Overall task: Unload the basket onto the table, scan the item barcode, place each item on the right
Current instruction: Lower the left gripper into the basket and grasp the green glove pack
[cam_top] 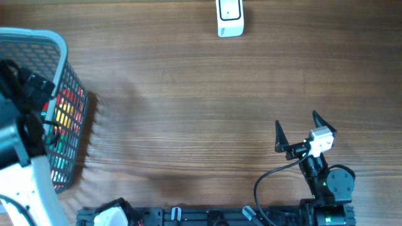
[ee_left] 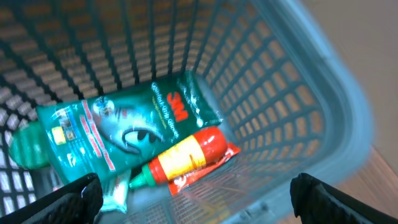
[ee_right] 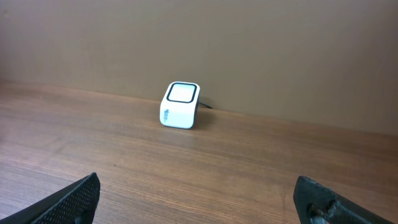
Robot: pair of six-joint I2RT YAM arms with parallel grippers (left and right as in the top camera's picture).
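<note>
A grey mesh basket [cam_top: 63, 47] stands at the table's left edge. Inside it lie a green 3M packet [ee_left: 137, 127], a yellow and red bottle with a green cap [ee_left: 183, 155] and a red packet [ee_left: 208, 171] under the bottle. No barcode shows on any of them. My left gripper [ee_left: 199, 202] hangs open over the basket's inside, above the bottle, holding nothing. The white scanner [cam_top: 230, 17] sits at the far edge of the table, and also shows as the white scanner [ee_right: 181, 105] by the wall. My right gripper [cam_top: 296, 122] is open and empty near the front right, facing the scanner.
A dark green rounded item [ee_left: 28, 149] lies at the basket's left, partly under the 3M packet. The left arm [cam_top: 19, 125] covers part of the basket from above. Bare wooden table [cam_top: 188, 113] stretches between basket, scanner and right arm.
</note>
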